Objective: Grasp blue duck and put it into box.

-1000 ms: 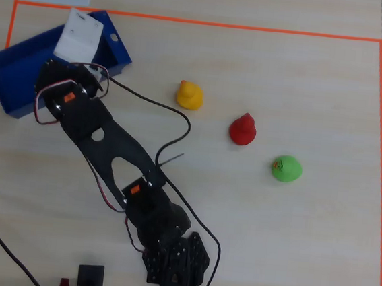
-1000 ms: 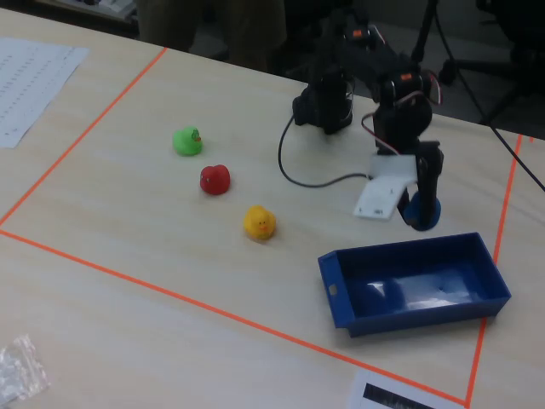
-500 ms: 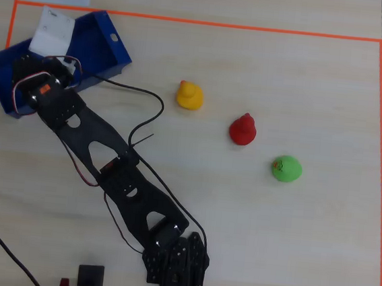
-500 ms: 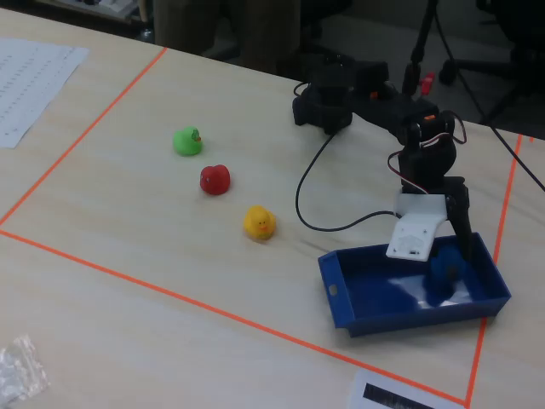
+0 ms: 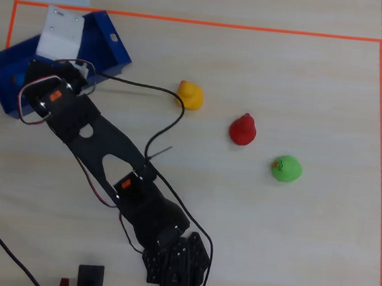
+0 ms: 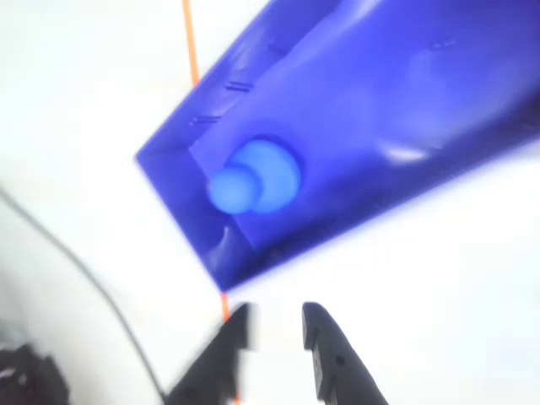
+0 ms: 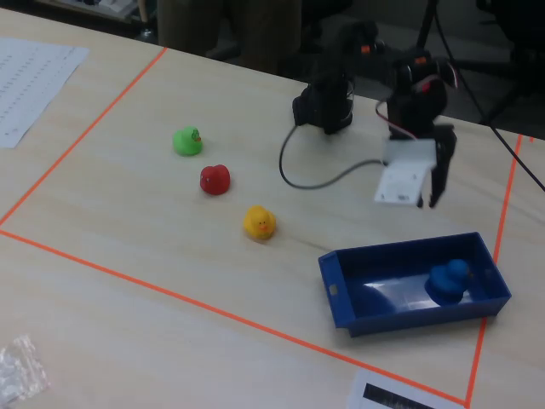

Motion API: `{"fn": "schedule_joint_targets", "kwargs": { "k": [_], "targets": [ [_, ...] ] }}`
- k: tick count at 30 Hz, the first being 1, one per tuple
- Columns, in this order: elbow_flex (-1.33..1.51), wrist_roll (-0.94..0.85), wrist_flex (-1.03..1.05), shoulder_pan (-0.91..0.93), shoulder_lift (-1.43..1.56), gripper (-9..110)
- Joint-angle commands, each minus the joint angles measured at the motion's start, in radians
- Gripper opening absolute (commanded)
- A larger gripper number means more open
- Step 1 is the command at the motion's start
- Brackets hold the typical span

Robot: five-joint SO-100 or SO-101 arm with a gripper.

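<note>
The blue duck point(image 7: 450, 279) already lies inside the box point(image 7: 375, 311), near the short end at the right in the fixed view, and the wrist view shows it resting on the box floor close to a corner point(image 6: 253, 179). So the placing looks done, and what remains is mostly a matter of getting the arm away cleanly.

The main risk is a knock to the box. The end effector point(image 7: 430, 192) hangs just above the box in the fixed view, and the box has thin walls and looks light; a low or sideways withdrawal could catch its rim and push it along the table point(image 7: 128, 281) or tip it, which might roll the duck out. The black cable point(image 5: 159, 123) trailing across the table beside the arm could also drag on something as the arm swings. The yellow duck point(image 7: 259, 222) sits nearest the box, with the red duck point(image 7: 215, 179) and the green duck point(image 7: 187, 141) farther off; a wide sweep at table height could scatter them, though they lie well apart from the arm at present.

The end effector holds nothing. In the wrist view its two fingers point(image 6: 325, 342) stand slightly parted with only a narrow gap between them, above the box, touching neither box nor duck. The view is blurred, so the exact width of the gap is hard to judge.
</note>
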Motion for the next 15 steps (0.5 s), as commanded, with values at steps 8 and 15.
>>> {"fn": "schedule_joint_targets", "kwargs": {
  "k": [8, 15],
  "targets": [
    [1.21, -0.268, -0.08, 0.169, 1.178, 0],
    [1.671, -0.357, -0.075, 0.296, 1.651, 0]
  ]
}}
